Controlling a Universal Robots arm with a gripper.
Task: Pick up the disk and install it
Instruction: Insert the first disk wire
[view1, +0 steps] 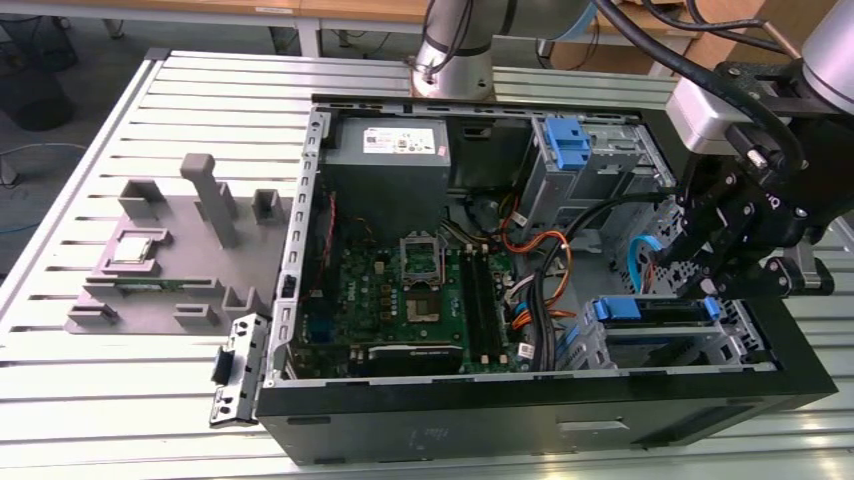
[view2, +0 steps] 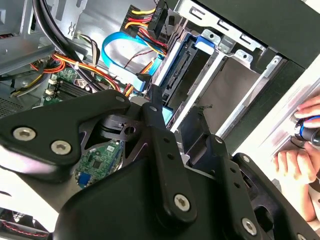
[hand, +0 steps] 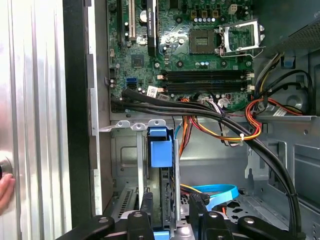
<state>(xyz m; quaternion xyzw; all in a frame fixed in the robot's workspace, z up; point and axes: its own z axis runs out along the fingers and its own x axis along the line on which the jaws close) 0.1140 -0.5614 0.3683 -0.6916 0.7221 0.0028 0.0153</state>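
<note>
Blue rails frame the disk (hand: 161, 152) in the drive cage (view1: 667, 345) at the exterior view's lower right, my gripper (hand: 171, 205) at it, clamped or loose I cannot tell; any tilt could jam it or snag the blue cable (hand: 217, 192)

The computer case (view1: 534, 410) is viewed from above, at a distance, in the exterior view. Its drive bay (hand: 125, 150) is shown close up in both wrist views.
</note>
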